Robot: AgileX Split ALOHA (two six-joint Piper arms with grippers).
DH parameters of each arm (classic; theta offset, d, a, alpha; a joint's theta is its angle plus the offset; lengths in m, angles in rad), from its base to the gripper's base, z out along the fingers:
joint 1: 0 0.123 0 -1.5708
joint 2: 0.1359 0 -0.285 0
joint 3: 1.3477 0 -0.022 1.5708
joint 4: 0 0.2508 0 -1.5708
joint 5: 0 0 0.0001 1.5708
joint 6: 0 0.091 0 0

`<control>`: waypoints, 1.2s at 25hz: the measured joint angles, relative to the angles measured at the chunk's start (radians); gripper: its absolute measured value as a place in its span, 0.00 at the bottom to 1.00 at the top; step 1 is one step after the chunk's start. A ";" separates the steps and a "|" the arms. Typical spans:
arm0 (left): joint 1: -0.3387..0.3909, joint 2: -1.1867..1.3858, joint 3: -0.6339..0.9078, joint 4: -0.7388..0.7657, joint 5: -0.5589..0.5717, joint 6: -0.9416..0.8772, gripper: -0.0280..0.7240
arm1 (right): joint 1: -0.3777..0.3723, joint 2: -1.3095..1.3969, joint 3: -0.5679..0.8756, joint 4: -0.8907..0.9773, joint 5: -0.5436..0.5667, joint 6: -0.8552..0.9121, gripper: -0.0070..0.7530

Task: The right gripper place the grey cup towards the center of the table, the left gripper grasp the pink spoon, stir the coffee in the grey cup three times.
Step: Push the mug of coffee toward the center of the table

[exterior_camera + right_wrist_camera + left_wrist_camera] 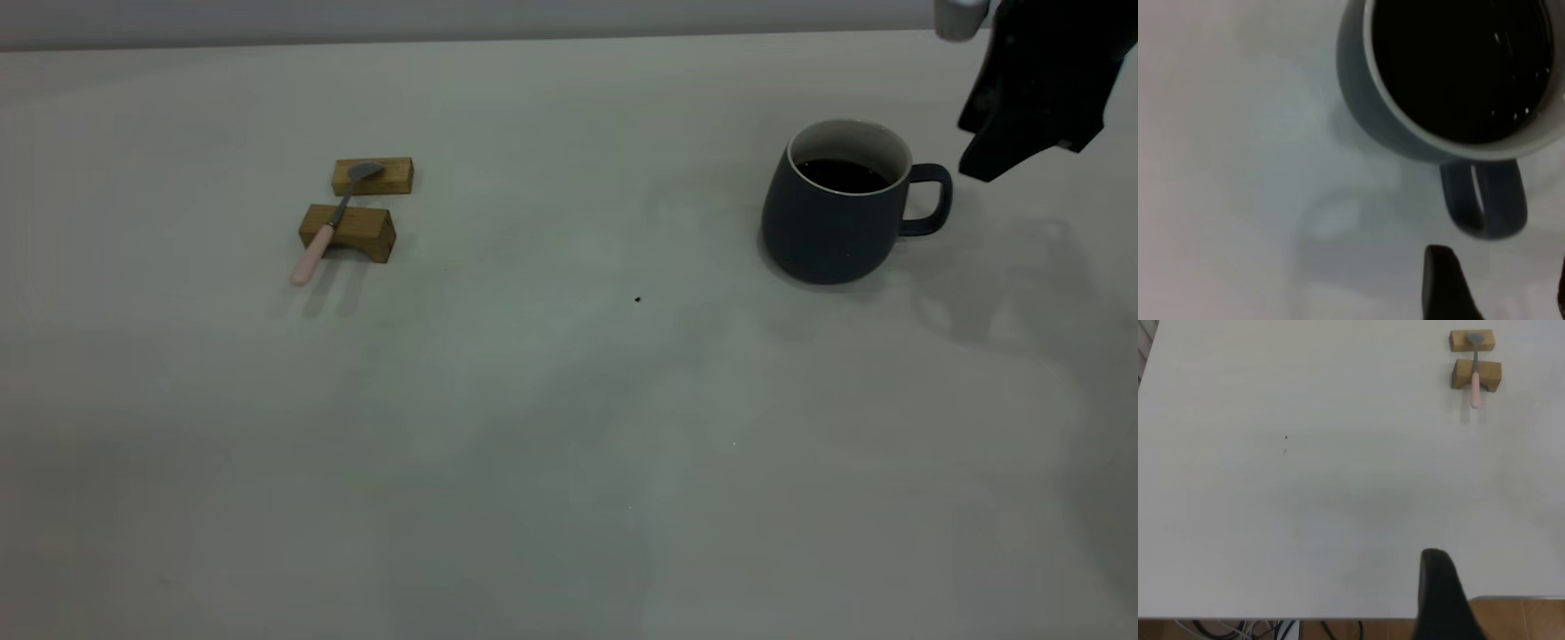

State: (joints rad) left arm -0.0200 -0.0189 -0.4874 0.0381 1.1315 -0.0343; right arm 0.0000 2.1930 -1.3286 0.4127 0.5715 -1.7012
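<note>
Starting from the near edge, the tabletop [533, 498] in front is bare, and the middle, where the mug is meant to end up, holds only a tiny dark speck [637, 300]. By my judgement, none of the job's steps is finished.

My left pincer [1441, 600] hangs over the tabletop's edge, well apart from the pink spoon [313, 253]. Only a single dark tip of it shows in its own wrist view, so I cannot tell whether it is open or closed. It holds nothing that I can see.

Farther back on the left, the spoon lies across two small wooden blocks [366, 233]. Its pink handle juts over the nearer block toward the front, and its metal bowl rests on the farther one. It has not been picked up.

Farther back on the right stands the grey cup [827, 231], upright and well off centre. The coffee [840, 175] is a flat dark pool inside it, and the loop handle [929, 200] points to the right.

Behind and above that handle hovers my right pincer [1501, 293]. It is partly open and empty, close to the handle but not touching it.

What remains, as I see it:
- Close on the cup and shift it toward the middle.
- Have the left side lift the spoon off the blocks.
- Dip the spoon into the coffee and stir three times.
</note>
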 joint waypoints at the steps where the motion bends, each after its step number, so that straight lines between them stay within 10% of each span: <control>1: 0.000 0.000 0.000 0.000 0.000 0.000 0.71 | -0.008 0.025 -0.018 0.021 0.004 -0.038 0.59; 15: 0.000 0.000 0.000 0.000 0.000 0.000 0.71 | -0.020 0.180 -0.090 0.283 0.021 -0.393 0.59; 30: 0.000 0.000 0.000 0.000 0.000 0.000 0.71 | 0.210 0.206 -0.111 0.470 -0.051 -0.427 0.59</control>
State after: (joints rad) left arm -0.0200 -0.0189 -0.4874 0.0381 1.1315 -0.0343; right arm 0.2098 2.3986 -1.4399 0.8828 0.5206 -2.1286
